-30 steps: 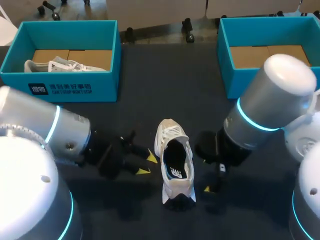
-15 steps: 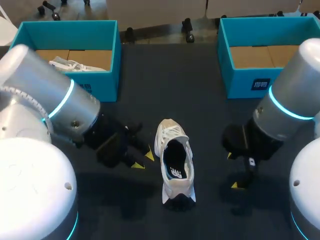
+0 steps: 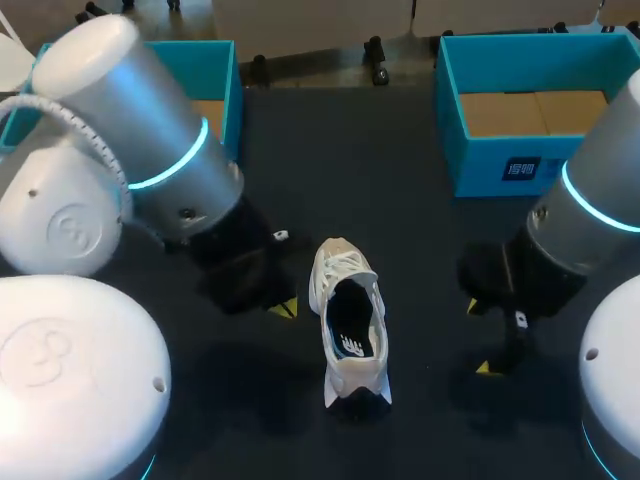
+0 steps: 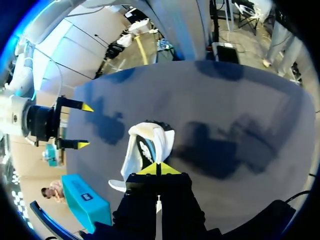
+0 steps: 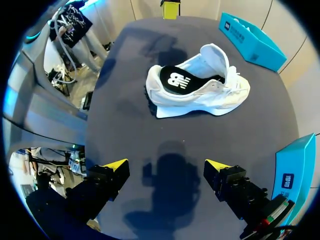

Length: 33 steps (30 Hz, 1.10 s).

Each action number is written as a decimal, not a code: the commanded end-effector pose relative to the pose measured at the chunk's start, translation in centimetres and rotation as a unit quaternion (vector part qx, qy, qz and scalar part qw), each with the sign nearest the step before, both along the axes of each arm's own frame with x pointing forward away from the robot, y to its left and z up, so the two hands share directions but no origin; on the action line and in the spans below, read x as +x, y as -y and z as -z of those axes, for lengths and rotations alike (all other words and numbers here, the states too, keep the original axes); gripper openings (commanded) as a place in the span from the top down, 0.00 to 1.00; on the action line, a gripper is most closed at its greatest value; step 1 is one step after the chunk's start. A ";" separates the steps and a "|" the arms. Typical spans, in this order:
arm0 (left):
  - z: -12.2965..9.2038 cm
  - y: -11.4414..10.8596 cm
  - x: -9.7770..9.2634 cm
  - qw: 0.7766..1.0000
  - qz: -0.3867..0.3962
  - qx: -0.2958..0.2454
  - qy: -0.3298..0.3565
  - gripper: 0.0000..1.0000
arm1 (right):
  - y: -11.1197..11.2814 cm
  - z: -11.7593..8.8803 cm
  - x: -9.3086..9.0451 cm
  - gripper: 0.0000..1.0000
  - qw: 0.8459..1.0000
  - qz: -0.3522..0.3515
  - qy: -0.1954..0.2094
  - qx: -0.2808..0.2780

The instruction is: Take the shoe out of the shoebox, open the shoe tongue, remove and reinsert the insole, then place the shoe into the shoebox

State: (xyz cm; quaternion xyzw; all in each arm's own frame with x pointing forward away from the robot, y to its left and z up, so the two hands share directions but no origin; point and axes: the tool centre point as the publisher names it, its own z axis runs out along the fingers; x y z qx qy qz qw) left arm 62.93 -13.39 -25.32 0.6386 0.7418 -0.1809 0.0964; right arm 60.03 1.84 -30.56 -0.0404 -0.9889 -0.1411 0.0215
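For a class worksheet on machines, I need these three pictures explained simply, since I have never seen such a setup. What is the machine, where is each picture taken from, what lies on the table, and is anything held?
This is a robot with two arms at a dark table. Each arm ends in a claw with two yellow-tipped fingers. The head view looks down from above and behind the robot. The two round views come from a camera on each wrist. A white shoe lies on the table between the arms. The left claw is shut and empty, close beside the shoe. The right claw is open and empty. A left shoebox and a right shoebox, both teal, stand at the far side. Nothing is held.
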 end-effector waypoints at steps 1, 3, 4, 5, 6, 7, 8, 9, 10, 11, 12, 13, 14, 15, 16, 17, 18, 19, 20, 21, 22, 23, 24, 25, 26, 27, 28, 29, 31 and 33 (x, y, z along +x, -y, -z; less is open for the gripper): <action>-0.2 0.3 0.1 0.994 0.016 0.111 -0.013 1.00 | 0.0 0.1 -0.1 0.00 1.000 0.000 0.001 0.000; -0.2 0.3 0.1 0.994 0.016 0.111 -0.013 1.00 | 0.0 0.1 -0.1 0.00 1.000 0.000 0.001 0.000; -0.2 0.3 0.1 0.994 0.016 0.111 -0.013 1.00 | 0.0 0.1 -0.1 0.00 1.000 0.000 0.001 0.000; -0.2 0.3 0.1 0.994 0.016 0.111 -0.013 1.00 | 0.0 0.1 -0.1 0.00 1.000 0.000 0.001 0.000; -0.2 0.3 0.1 0.994 0.016 0.111 -0.013 1.00 | 0.0 0.1 -0.1 0.00 1.000 0.000 0.001 0.000; -0.2 0.3 0.1 0.994 0.016 0.111 -0.013 1.00 | 0.0 0.1 -0.1 0.00 1.000 0.000 0.001 0.000; -0.2 0.3 0.1 0.994 0.016 0.111 -0.013 1.00 | 0.0 0.1 -0.1 0.00 1.000 0.000 0.001 0.000; 0.0 0.6 0.2 0.993 0.022 0.119 0.000 1.00 | 0.0 0.1 -0.1 0.00 1.000 0.000 0.001 0.000; 0.2 0.9 0.2 0.991 0.037 0.132 0.007 1.00 | 0.0 0.1 -0.1 0.00 1.000 0.000 0.001 0.000; 0.3 1.1 0.2 0.990 0.048 0.134 0.004 1.00 | 0.5 -0.2 -0.2 0.00 1.000 -0.002 0.000 -0.003; 0.4 1.4 0.3 0.989 0.057 0.137 0.006 1.00 | 1.2 -0.5 -0.3 0.00 1.000 -0.009 0.012 0.009; 0.5 1.6 0.1 0.987 0.068 0.146 0.010 1.00 | 1.8 -0.6 -0.4 0.00 1.000 -0.010 0.000 0.010; 0.7 1.9 0.0 0.986 0.073 0.149 0.009 1.00 | 2.4 -0.7 -0.5 0.00 1.000 -0.009 -0.001 0.008; 0.9 2.3 -0.1 0.984 0.087 0.155 0.009 1.00 | 3.0 -1.0 -0.6 0.00 1.000 -0.015 0.006 0.012; 1.1 2.6 -0.2 0.983 0.088 0.163 0.011 1.00 | 3.5 -1.1 -0.7 0.00 1.000 -0.014 -0.005 0.005; 1.3 2.9 -0.2 0.981 0.095 0.167 0.014 1.00 | 4.1 -1.3 -0.8 0.00 1.000 -0.014 -0.005 0.002; 1.4 3.1 -0.3 0.980 0.102 0.169 0.011 1.00 | 4.6 -1.5 -1.0 0.00 1.000 -0.018 0.000 0.006; 1.5 3.3 -0.3 0.979 0.105 0.173 0.009 1.00 | 5.0 -1.7 -1.1 0.00 1.000 -0.014 -0.009 -0.001; 1.6 3.5 -0.3 0.978 0.108 0.176 0.010 1.00 | 5.4 -1.8 -1.2 0.00 1.000 -0.011 -0.011 -0.005; 1.7 3.7 -0.3 0.978 0.112 0.176 0.011 1.00 | 5.7 -1.8 -1.4 0.00 1.000 -0.010 -0.010 -0.002; 1.9 3.9 -0.2 0.978 0.113 0.177 0.010 1.00 | 6.0 -1.9 -1.6 0.00 1.000 -0.005 -0.016 -0.001; 2.0 4.1 -0.2 0.977 0.119 0.178 0.005 1.00 | 6.0 -1.9 -1.6 0.00 1.000 -0.005 -0.016 -0.001; 2.2 4.3 -0.1 0.976 0.122 0.179 0.006 1.00 | 6.0 -1.9 -1.6 0.00 1.000 -0.005 -0.016 -0.001; 2.4 4.5 -0.1 0.975 0.122 0.184 0.012 1.00 | 6.0 -1.9 -1.6 0.00 1.000 -0.005 -0.016 -0.001; 2.7 4.8 -0.1 0.974 0.130 0.188 0.007 1.00 | 6.0 -1.9 -1.6 0.00 1.000 -0.005 -0.016 -0.001; 3.0 5.0 -0.1 0.973 0.133 0.191 0.005 1.00 | 6.0 -1.9 -1.6 0.00 1.000 -0.005 -0.016 -0.001; 3.2 5.2 0.0 0.971 0.135 0.198 0.008 1.00 | 6.0 -1.9 -1.6 0.00 1.000 -0.005 -0.016 -0.001; 3.5 5.4 0.0 0.969 0.141 0.202 0.004 1.00 | 6.0 -1.9 -1.6 0.00 1.000 -0.005 -0.016 -0.001; 3.9 5.7 0.1 0.966 0.148 0.210 0.005 1.00 | 6.0 -1.9 -1.6 0.00 1.000 -0.005 -0.016 -0.001; 4.5 6.0 0.2 0.964 0.153 0.215 0.005 1.00 | 6.0 -1.9 -1.6 0.00 1.000 -0.005 -0.016 -0.001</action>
